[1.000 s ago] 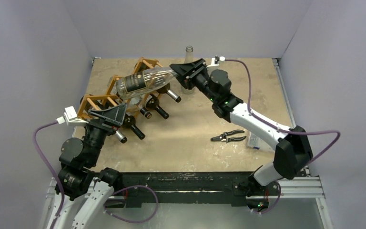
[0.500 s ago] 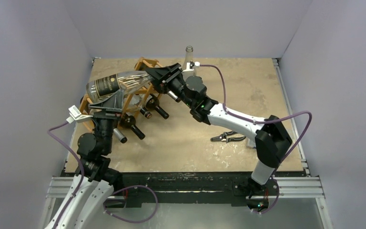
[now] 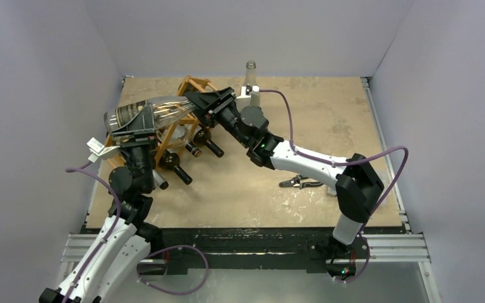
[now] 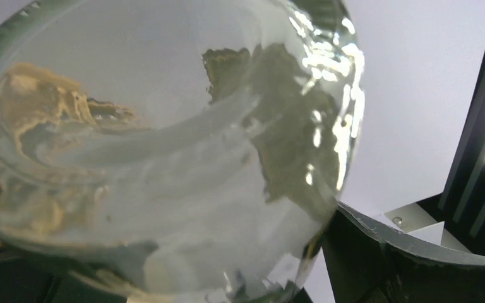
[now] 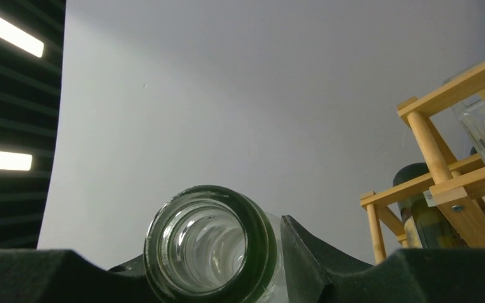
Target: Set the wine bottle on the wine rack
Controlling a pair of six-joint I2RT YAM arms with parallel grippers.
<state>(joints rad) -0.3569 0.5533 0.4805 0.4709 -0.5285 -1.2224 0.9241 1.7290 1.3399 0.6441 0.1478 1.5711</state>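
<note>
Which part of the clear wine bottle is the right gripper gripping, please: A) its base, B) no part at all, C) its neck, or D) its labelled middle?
C: the right gripper is shut on the neck of the clear wine bottle, whose open mouth shows close up in the right wrist view.

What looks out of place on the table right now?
Pliers lie loose on the table right of the wine rack, a stray tool here. The clear wine bottle is tilted above the rack in the right gripper, not yet seated.
</note>
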